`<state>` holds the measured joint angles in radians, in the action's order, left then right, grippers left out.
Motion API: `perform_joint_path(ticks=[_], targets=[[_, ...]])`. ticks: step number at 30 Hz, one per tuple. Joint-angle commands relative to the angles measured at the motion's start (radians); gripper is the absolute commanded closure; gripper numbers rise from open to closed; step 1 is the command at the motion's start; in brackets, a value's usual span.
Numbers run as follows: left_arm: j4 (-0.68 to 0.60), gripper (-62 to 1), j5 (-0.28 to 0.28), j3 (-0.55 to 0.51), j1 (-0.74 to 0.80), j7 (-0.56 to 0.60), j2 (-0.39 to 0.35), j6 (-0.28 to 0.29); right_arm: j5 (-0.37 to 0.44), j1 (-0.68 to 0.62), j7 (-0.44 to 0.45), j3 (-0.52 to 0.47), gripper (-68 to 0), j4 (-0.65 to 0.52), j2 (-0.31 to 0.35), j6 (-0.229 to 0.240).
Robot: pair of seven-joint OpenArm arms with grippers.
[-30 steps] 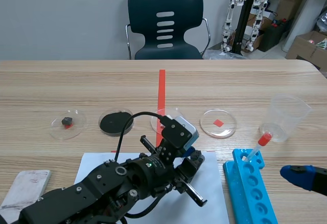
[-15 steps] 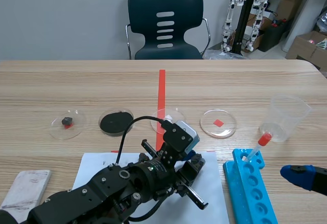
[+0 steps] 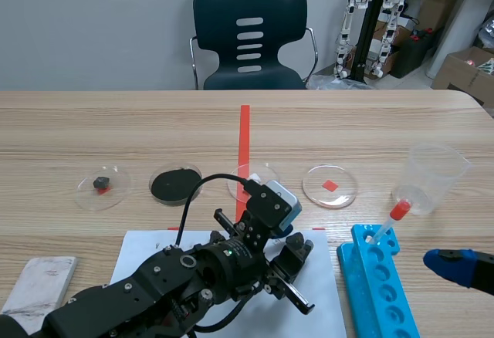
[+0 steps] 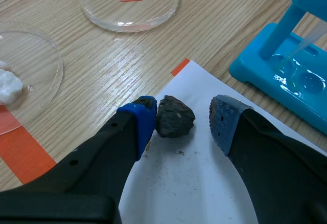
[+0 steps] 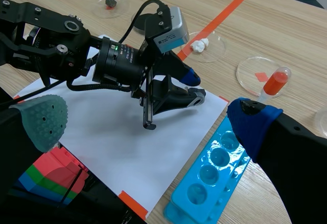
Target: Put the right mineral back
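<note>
Scene view: my left gripper (image 3: 292, 239) sits low over the corner of the paper (image 3: 323, 276), just short of the empty dish (image 3: 343, 191) marked with a red square. I can't make out the rock from here.

Left wrist view: the jaws are spread, nothing grasped. The rock (image 4: 174, 116) lies on the paper between them, touching one blue pad (image 4: 144, 115), while the other pad (image 4: 221, 117) stands apart. If I close like this, I'd expect the far finger to shove or roll the rock before it bites. Its lumpy shape could also let it slip on the lift. A second dish (image 4: 36, 50) holding a white lump (image 4: 9, 86) sits beside the empty one, so a wrong drop is possible. The rack (image 4: 286, 75) is near my path too.

Right wrist view: the right gripper (image 5: 147, 119) hangs spread and empty by the rack, apart from the left arm.
</note>
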<state>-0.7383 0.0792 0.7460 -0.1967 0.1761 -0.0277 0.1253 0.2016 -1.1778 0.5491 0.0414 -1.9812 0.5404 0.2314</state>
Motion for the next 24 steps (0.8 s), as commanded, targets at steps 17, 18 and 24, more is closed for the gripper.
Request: perform_joint_path(ticks=[17, 18, 24], targets=[[-0.089, -61.6, -0.033, 0.002, 0.003, 0.015, -0.030, 0.037, 0.008, 0.000, 0.015, -0.003, -67.9, -0.024, -0.001, 0.001], [-0.118, -61.6, -0.041, 0.002, 0.010, 0.015, -0.045, 0.039, 0.008, 0.000, 0.015, -0.003, -67.9, -0.024, -0.001, 0.001], [-0.345, -61.5, -0.035, -0.028, 0.082, 0.015, -0.175, 0.039, 0.008, 0.000, 0.015, -0.003, -67.9, -0.024, -0.001, 0.001]])
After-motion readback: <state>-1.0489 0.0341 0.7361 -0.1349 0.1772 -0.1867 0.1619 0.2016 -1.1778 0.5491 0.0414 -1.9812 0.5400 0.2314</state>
